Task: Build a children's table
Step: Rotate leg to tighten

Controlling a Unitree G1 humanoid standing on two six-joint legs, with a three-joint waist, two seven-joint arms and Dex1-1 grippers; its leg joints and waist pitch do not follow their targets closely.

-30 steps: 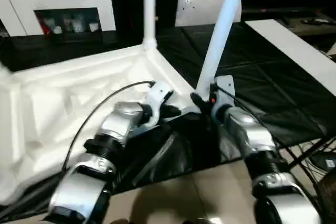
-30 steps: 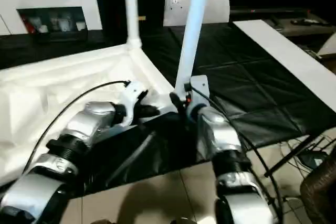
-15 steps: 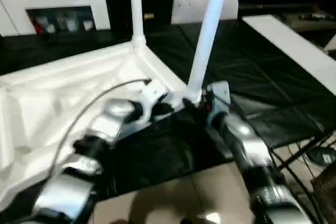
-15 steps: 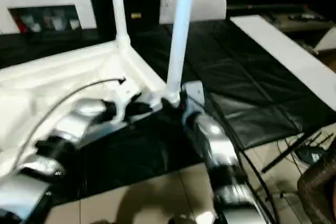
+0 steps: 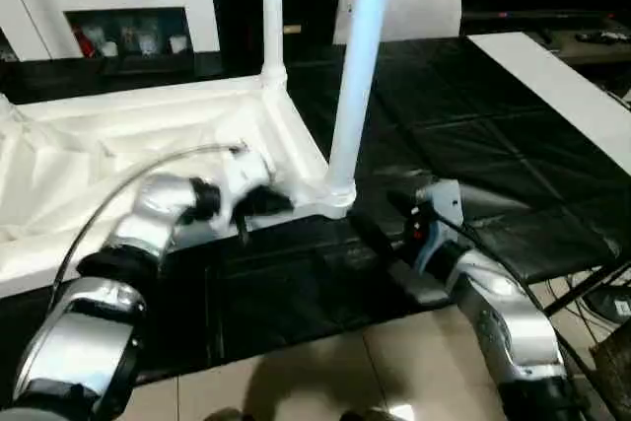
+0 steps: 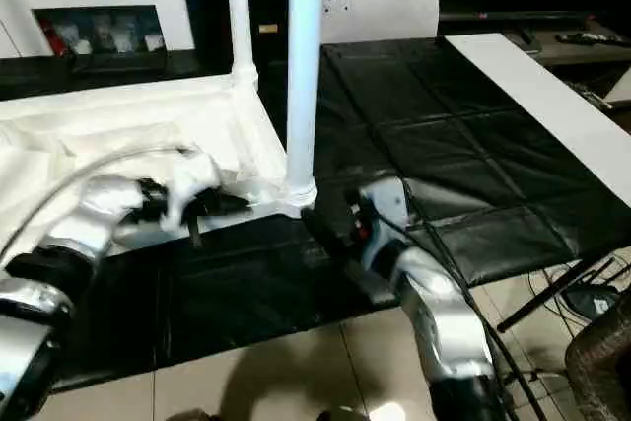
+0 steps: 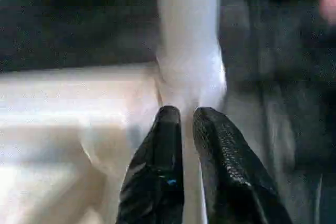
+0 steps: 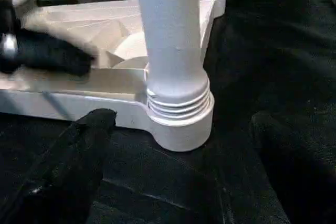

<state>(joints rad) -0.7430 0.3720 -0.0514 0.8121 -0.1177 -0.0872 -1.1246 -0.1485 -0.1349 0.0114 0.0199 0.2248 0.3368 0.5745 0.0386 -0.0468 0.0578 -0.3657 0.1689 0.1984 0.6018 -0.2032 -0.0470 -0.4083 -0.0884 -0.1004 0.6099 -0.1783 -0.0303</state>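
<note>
Left eye view: the white ribbed plastic tabletop [image 5: 148, 135] lies upside down on black mat [image 5: 473, 135]; white round leg [image 5: 350, 86] stands in its near corner socket. Left gripper [image 7: 181, 124] nearly together beside it; right gripper [image 8: 173, 177] wide apart.

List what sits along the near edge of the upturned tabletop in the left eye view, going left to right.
Left forearm → left hand on the tabletop rim → near corner leg standing in its socket → right hand, open, on the black mat → right forearm.
</note>
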